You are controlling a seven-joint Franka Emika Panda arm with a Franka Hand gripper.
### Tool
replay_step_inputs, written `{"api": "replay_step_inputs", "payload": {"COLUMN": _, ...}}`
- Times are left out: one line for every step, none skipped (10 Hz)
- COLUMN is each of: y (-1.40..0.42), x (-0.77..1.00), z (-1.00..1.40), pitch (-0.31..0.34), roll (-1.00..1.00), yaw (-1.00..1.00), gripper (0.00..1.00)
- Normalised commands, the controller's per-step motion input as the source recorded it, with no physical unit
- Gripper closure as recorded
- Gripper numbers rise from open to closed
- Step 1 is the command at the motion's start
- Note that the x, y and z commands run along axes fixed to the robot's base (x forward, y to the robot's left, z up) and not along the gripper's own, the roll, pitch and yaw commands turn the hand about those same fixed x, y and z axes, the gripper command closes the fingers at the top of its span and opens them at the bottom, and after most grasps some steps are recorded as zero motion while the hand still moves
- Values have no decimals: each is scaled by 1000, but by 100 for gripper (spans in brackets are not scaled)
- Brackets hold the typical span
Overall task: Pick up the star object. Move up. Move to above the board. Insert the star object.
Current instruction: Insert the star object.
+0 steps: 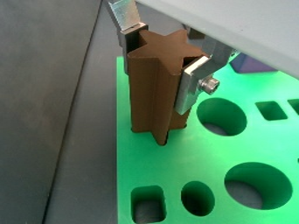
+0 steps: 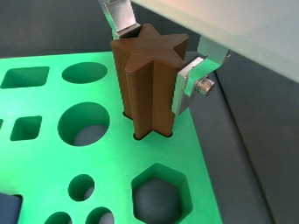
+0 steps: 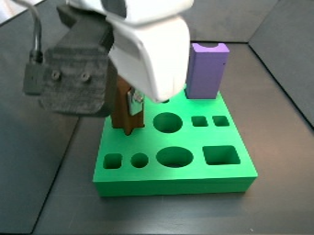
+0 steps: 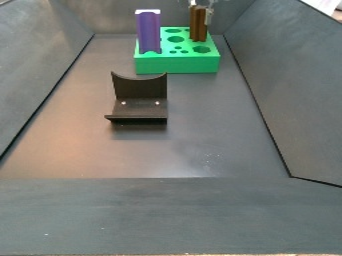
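Gripper: the gripper (image 2: 158,54) is over an edge of the board (image 2: 117,166), fingers (image 1: 191,83) pinching the star (image 2: 149,83) near its top.
Star: upright, long axis vertical, hanging below the fingers; its lower end is at the board's surface, seemingly entering its hole near the edge, though the seating depth cannot be told.
Next move: likely straight down, keeping the ridges lined up.
Nearby: purple block (image 3: 208,69) standing at the board's far edge, apart; round hole (image 1: 222,116) just beside; hexagon hole (image 2: 159,192) near.
Floor: fixture (image 4: 136,98) well apart.
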Motion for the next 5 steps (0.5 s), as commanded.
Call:
{"api": "replay_step_inputs", "payload": {"y": -60, "x": 0, "z": -783, "pitch": -244, "roll": 0, "yaw": 0, "gripper": 100}}
{"api": "replay_step_inputs", "payload": {"y": 0, "x": 0, "z": -723, "pitch": -266, "roll": 0, "yaw": 11, "gripper": 100}}
{"api": "replay_step_inputs", "payload": {"y": -66, "x": -9, "z": -194, "pitch": -100, "roll": 119, "yaw": 0, "gripper": 100}}
{"api": "replay_step_inputs", "payload": {"y": 0, "x": 26, "z": 0, "pitch": 36, "roll": 0, "yaw": 0, "gripper": 100}}
{"api": "replay_step_inputs", "payload": {"y": 0, "x": 0, "z": 0, "pitch": 0, "roll": 19, "yaw": 0, "gripper": 100}}
